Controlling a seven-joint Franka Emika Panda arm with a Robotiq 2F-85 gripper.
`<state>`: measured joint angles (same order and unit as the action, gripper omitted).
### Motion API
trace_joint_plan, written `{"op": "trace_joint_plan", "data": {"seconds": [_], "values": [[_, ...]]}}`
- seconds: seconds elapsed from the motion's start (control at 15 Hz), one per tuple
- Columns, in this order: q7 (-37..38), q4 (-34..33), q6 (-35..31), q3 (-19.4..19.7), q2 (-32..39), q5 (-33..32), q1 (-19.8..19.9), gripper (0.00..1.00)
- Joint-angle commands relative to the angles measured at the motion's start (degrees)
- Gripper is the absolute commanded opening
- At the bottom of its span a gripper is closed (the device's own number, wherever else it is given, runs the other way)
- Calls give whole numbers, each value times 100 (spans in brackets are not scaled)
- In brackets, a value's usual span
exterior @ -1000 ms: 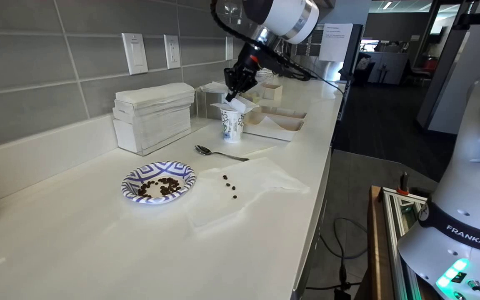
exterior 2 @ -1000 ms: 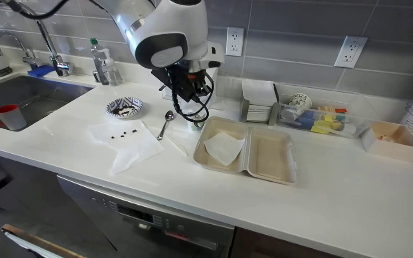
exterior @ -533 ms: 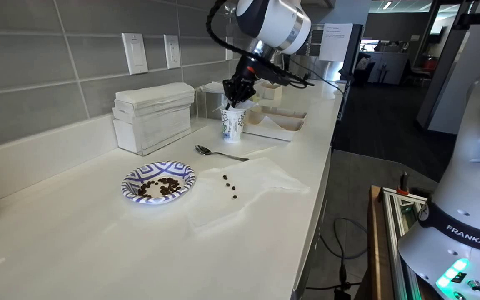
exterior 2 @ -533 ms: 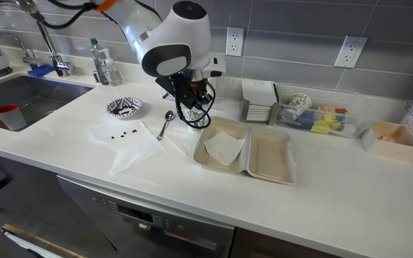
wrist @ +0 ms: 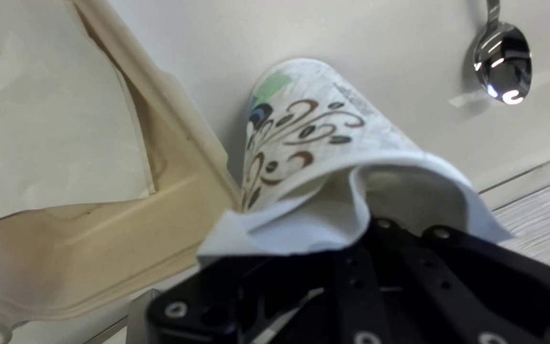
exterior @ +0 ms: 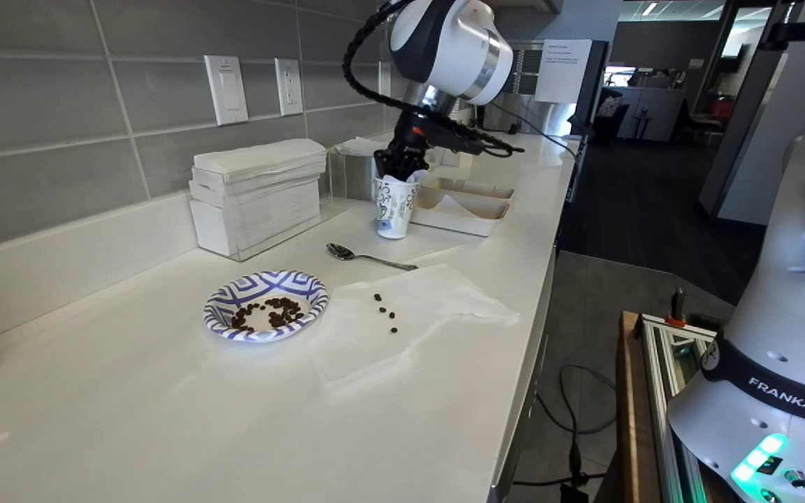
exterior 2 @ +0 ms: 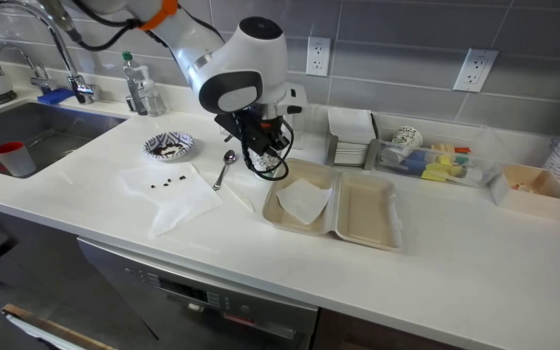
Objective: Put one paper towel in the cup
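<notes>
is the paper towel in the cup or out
Partly in: the wrist view shows the paper towel curling into the cup, with edges sticking out.

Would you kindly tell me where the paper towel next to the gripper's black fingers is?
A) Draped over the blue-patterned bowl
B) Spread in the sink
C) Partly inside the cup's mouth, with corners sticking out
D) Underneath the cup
C, because in the wrist view the paper towel folds down into the mouth of the cup while its corners stick out past it.
</notes>
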<state>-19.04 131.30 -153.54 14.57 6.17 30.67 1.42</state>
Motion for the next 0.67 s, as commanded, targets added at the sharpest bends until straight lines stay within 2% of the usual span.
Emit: {"op": "trace_joint_plan", "data": {"seconds": [0.0, 0.07, 0.13, 0.2, 0.6], "values": [[275, -116, 23, -336, 191, -467, 374, 0], [360, -121, 8, -381, 207, -619, 428, 0], [444, -128, 34, -418, 202, -766, 477, 17], [535, -126, 36, -449, 192, -903, 515, 27], [1095, -92, 441, -534, -181, -1659, 546, 66]]}}
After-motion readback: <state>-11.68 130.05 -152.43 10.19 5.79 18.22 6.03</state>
